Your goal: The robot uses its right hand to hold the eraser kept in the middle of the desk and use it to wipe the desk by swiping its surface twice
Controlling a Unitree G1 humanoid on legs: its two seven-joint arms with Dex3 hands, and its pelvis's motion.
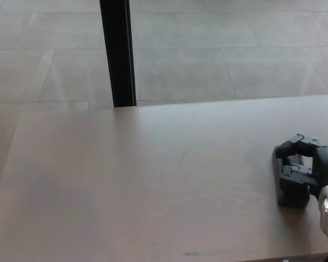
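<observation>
A pale wooden desk (pixel 126 191) fills the lower part of the view, with grey floor tiles (pixel 218 54) beyond it and a black vertical post (pixel 118 52) rising at the far edge. At the right side of the desk, the robot's right hand (pixel 306 164) rests on the surface, its black fingers (pixel 288 148) curled down and clenched around a dark block-shaped eraser (pixel 293 188). The eraser sits flat on the desk beneath the hand, near the right edge, well away from the middle. It looks small, light and fairly stiff, likely with a soft wiping face underneath, so a grip across its two long sides with gentle downward pressure should suit it. The left hand does not show
</observation>
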